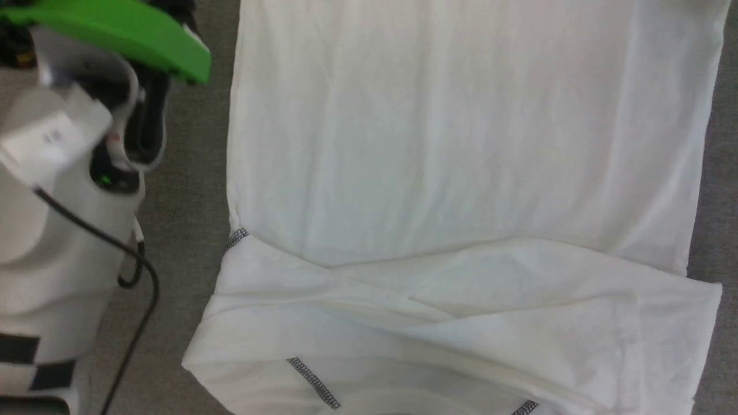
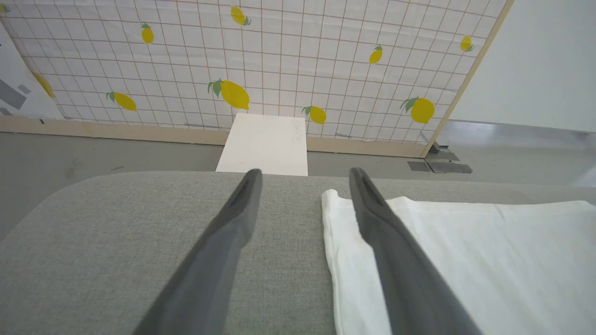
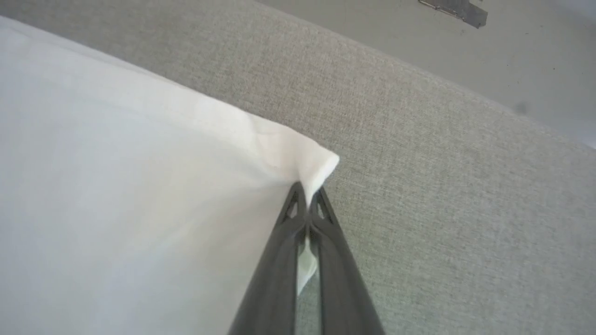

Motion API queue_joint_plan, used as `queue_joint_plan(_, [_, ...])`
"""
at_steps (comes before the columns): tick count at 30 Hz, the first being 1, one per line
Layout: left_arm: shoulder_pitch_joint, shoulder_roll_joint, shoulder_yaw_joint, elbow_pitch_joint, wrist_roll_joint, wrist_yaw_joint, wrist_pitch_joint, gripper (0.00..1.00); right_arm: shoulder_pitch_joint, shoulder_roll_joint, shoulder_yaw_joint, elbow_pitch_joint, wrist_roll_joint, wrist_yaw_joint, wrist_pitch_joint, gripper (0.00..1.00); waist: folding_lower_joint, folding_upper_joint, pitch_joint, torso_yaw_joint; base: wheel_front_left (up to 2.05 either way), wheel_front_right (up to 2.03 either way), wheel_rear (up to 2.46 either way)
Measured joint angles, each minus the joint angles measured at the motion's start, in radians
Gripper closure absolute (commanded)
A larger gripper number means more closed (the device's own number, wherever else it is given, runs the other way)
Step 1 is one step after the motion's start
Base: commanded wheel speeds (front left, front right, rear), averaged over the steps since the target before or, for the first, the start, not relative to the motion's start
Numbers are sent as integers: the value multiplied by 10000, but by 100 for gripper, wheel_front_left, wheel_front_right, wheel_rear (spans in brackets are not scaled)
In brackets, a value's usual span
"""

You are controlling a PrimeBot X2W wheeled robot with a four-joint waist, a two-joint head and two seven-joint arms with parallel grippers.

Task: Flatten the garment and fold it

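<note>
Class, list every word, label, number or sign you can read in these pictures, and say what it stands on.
None can be read.
Faint grey scribble on the white box: too faint to read.
Dark marks on the label on the left arm: blurred.
Shirt: no lettering shows.

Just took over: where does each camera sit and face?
Head view: on the head, looking down at the garment; pale left arm at left.
Left wrist view: along the open left gripper, over the garment's edge toward a lemon-print panel.
Right wrist view: along the right gripper, shut on a garment corner.
Shared: garment on grey cloth surface.
</note>
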Motion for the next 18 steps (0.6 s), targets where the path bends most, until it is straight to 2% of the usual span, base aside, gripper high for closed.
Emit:
queue_joint_plan(6, [-3053,226,-784,2159,-320,-435,3597,0,-486,161,631,-295,516,0,-88,100,0,0,170,-510,0,0,0])
queue_joint_plan(9, [-4043,245,-1175,3179,-353,-453,5081,0,-599,221,936,-374,780,0,-151,100,0,0,294,-773,0,0,0])
queue_joint_plan(13, [-4663,311,-1628,4169,-265,-105,6920,0,-610,251,1310,-462,1116,0,-282,100,0,0,464,-1118,0,0,0])
queue_joint_plan(18, [-4942,297,-1743,4387,-372,257,8178,0,-616,92,1513,-543,1427,0,-439,100,-1,0,761,-1334,0,0,0])
